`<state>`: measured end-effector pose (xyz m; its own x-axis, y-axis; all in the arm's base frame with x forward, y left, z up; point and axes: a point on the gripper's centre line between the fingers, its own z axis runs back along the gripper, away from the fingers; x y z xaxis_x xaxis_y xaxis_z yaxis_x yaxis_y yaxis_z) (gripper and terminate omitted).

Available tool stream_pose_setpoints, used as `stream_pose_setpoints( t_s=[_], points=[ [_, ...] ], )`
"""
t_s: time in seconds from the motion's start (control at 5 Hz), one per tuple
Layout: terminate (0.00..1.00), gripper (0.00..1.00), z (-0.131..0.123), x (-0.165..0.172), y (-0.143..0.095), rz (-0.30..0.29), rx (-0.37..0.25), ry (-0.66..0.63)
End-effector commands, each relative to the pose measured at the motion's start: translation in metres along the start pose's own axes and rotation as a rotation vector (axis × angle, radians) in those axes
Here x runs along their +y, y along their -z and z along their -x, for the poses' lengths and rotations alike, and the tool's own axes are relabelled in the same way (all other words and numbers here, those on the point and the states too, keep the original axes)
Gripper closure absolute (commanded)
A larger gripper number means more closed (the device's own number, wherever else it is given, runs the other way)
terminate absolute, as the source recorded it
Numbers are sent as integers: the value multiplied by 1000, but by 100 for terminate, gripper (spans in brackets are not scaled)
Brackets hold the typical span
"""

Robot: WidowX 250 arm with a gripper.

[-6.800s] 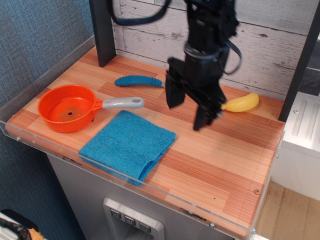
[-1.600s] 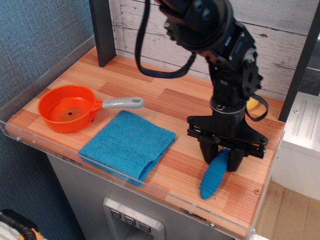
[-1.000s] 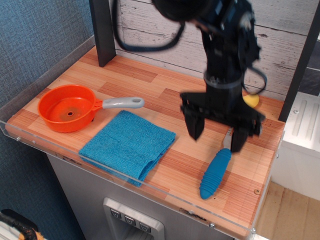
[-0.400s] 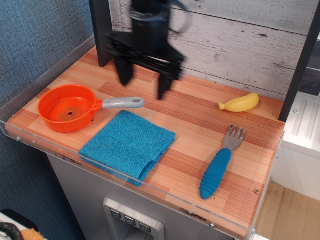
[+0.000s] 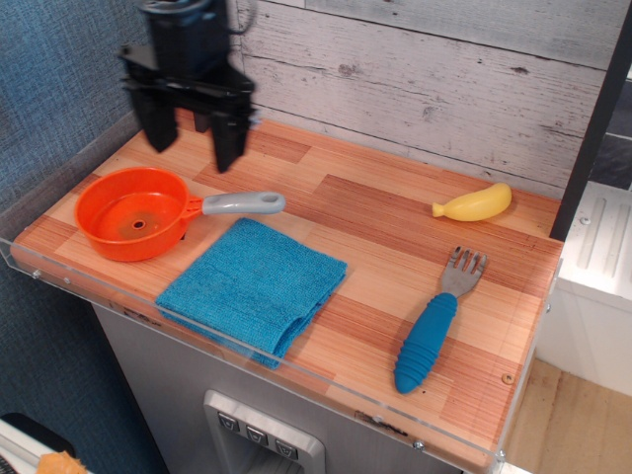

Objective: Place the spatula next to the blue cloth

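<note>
The spatula [image 5: 432, 330] lies flat on the wooden table at the front right, its blue ribbed handle toward the front edge and its silver pronged head toward the back. The blue cloth [image 5: 254, 283] lies folded at the front middle, a short gap to the left of the spatula. My gripper [image 5: 191, 140] hangs open and empty above the back left of the table, over the far side of the orange pan, far from the spatula.
An orange pan [image 5: 134, 212] with a grey handle [image 5: 242, 203] sits at the left, just behind the cloth. A yellow banana [image 5: 475, 203] lies at the back right. A clear plastic rim [image 5: 247, 351] edges the table's front and left.
The gripper let go of the spatula at the front right, rose and swung across to the back left. The spatula stays where it was laid down.
</note>
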<state>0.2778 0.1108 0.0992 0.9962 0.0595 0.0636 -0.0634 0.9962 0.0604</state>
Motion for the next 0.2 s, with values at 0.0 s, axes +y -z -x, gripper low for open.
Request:
stream_pose_setpoints(
  t_s=[0.0],
  points=[
    [100,0,-23,7,-14,-1,-57,87]
  ],
)
